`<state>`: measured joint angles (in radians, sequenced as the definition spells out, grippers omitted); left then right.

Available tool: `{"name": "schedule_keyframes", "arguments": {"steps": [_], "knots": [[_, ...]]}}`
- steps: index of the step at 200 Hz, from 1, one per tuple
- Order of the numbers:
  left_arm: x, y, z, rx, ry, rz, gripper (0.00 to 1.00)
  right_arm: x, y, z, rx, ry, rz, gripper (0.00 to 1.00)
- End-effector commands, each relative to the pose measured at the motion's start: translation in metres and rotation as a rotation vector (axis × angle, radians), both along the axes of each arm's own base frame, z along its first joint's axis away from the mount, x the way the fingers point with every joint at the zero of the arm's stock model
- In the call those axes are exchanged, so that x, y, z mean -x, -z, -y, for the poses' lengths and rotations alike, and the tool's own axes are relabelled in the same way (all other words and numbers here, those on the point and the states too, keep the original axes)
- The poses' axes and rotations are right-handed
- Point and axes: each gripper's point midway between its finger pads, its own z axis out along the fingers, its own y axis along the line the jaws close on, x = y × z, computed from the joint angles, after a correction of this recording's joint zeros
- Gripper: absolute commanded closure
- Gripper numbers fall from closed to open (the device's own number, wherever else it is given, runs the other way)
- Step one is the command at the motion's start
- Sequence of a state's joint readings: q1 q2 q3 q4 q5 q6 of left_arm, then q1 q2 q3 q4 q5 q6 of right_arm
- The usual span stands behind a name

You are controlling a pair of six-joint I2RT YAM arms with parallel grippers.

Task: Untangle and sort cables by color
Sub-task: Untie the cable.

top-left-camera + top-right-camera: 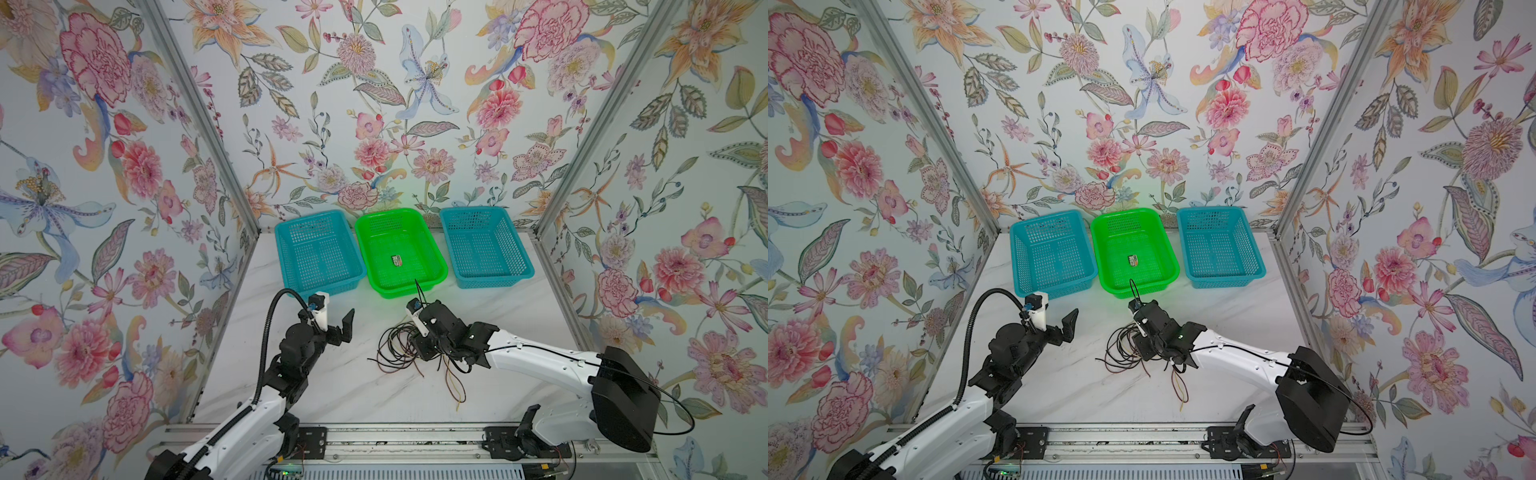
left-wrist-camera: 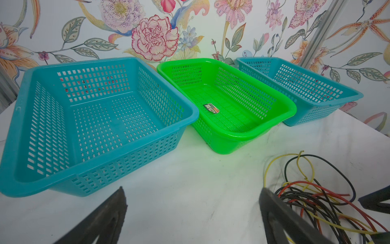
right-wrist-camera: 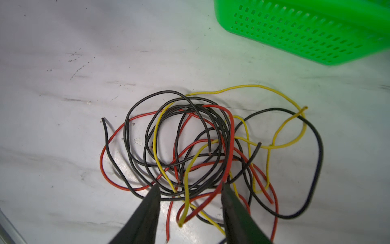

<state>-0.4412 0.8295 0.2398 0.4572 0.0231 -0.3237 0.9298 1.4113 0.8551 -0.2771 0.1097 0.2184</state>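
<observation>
Cables [image 3: 232,139]: black, red, yellow, tangled loose heap.

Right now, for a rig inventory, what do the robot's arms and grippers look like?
Both arms: white shells, black joints. A ribbed black hose loops along the left arm; a thin black cable trails the right arm. The left gripper and right gripper have black tapered fingers.

Three baskets stand in a row at the back of the surface [image 1: 332,395], against the rear wall. The left basket [image 1: 291,266] and middle basket [image 1: 434,257] sit just beside each other; the right basket [image 1: 515,253] stands slightly apart. A label [image 1: 397,260] lies in the middle basket. The cables [image 1: 395,345] lie tangled on the surface before the middle basket. The right claw [image 3: 190,188] is over the tangle, strands between its fingers. The left claw [image 1: 336,307] is left of the tangle, before the left basket.
</observation>
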Motion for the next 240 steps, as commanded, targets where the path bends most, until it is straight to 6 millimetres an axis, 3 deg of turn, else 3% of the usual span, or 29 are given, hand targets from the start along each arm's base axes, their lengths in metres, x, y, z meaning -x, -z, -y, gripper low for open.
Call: {"name": "schedule_keyframes", "arguments": {"steps": [1,56,91,130,175,210,240], "knots": [[0.001,-0.006,0.008,0.027,0.03,0.017,0.01,0.007,0.012,0.003,0.033,-0.006,-0.036,0.56],[-0.001,-0.001,0.014,-0.023,0.038,0.005,0.01,0.007,0.018,0.002,0.044,-0.015,-0.052,0.7],[0.0,0.001,0.03,-0.044,0.085,0.006,0.01,0.008,0.014,0.002,0.031,-0.017,-0.052,0.9],[0.013,-0.003,0.077,-0.082,0.243,0.056,0.01,0.005,-0.013,0.005,-0.045,0.001,-0.035,1.0],[0.033,-0.008,0.145,-0.093,0.468,0.168,0.01,0.0,-0.063,0.004,-0.189,0.015,-0.034,1.0],[0.037,-0.02,0.178,-0.016,0.566,0.256,0.01,0.003,-0.095,-0.002,-0.27,-0.021,-0.039,1.0],[0.031,-0.031,0.202,-0.002,0.59,0.295,0.01,0.007,-0.11,-0.006,-0.308,-0.047,-0.051,1.0]]}}
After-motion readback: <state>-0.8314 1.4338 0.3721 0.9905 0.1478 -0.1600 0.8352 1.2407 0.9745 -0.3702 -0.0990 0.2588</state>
